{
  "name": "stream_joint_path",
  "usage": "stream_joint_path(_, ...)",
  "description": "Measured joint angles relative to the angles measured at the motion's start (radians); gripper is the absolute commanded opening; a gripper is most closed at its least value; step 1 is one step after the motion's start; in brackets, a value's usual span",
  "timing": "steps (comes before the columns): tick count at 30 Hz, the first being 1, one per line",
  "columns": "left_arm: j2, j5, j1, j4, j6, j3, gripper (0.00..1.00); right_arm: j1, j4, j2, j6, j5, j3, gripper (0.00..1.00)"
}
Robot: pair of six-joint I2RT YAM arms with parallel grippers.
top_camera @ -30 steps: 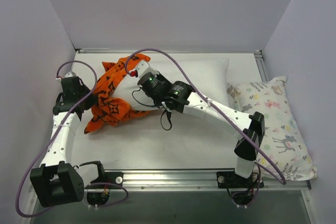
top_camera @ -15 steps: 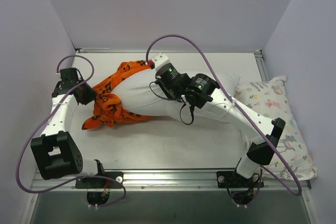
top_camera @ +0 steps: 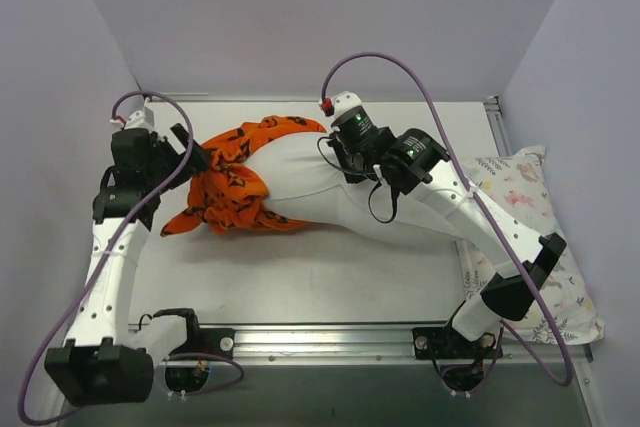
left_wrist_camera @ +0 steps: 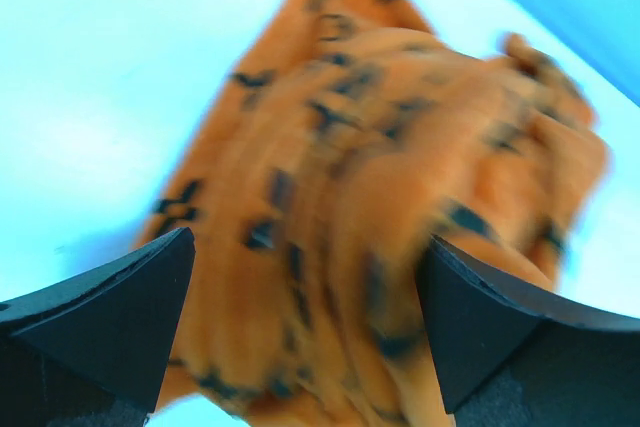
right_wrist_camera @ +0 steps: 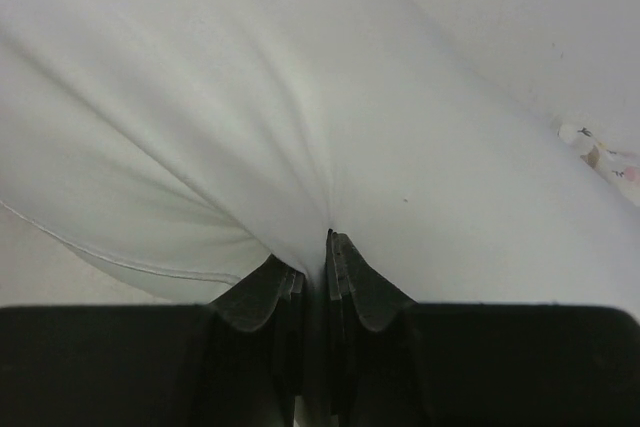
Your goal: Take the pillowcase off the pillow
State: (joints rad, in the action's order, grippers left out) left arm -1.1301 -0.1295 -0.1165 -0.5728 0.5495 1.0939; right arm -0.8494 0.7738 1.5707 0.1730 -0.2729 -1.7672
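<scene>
Right gripper clamped tight on a pinch of the pillow. Left gripper spread wide, holding nothing, the pillowcase blurred just ahead between its fingers, bunched over the pillow's left end, both lying on the table

free: bare table nearside of pillow | blocked right edge: printed pillow | blocked left: bunched pillowcase

Your right gripper has dragged the pillow to the right. More white is bared, and the pillowcase now wraps only its left end. Your left gripper has risen.
</scene>
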Motion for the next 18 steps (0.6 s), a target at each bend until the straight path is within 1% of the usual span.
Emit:
stream_joint_path(5,0.193,0.116,0.306,-0.003,0.023,0.002,0.97,0.011,0.025,0.000,0.031,0.005,-0.016,0.00)
stream_joint_path(10,0.300,0.301,0.565,-0.023,0.093,-0.084,0.98,0.012,0.035,0.000,0.052,0.022,-0.048,0.00)
stream_joint_path(13,0.287,0.413,0.710,-0.037,0.136,-0.129,0.97,0.013,0.048,0.000,0.064,0.033,-0.068,0.00)
stream_joint_path(16,0.222,0.500,0.780,-0.037,0.176,-0.169,0.98,0.013,0.057,0.000,0.074,0.048,-0.085,0.00)
stream_joint_path(18,0.170,0.571,0.784,-0.035,0.208,-0.200,0.87,0.013,0.059,0.000,0.082,0.057,-0.091,0.00)
